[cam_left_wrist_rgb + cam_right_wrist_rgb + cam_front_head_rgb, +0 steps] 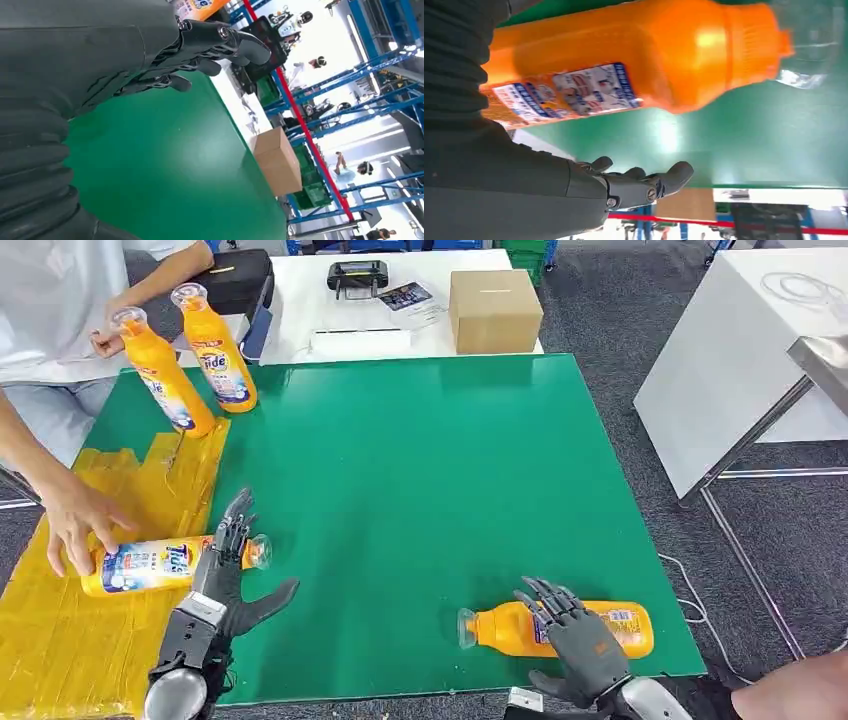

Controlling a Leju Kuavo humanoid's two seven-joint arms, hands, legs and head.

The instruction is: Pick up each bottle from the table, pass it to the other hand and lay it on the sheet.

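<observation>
An orange bottle [150, 566] lies on the yellow sheet [90, 640] at the table's left, its clear cap toward the green surface. A person's hand [75, 525] rests on its base end. My left hand [232, 565] hovers over its neck with fingers spread and holds nothing; in the left wrist view the fingers [200, 45] are stretched out and bare. A second orange bottle [520, 628] lies on the green table [420, 470] near the front edge. My right hand [578, 638] is spread over its middle, and its fingers [634, 185] are not closed around the bottle [649, 65].
Two more orange bottles [160, 375] [220, 352] stand upright at the far left corner, by the seated person [50, 300]. Behind the green table, a cardboard box [494, 310], a black device [357, 277] and a black bag [238, 280] sit on a white table. Another white table [730, 360] stands at right.
</observation>
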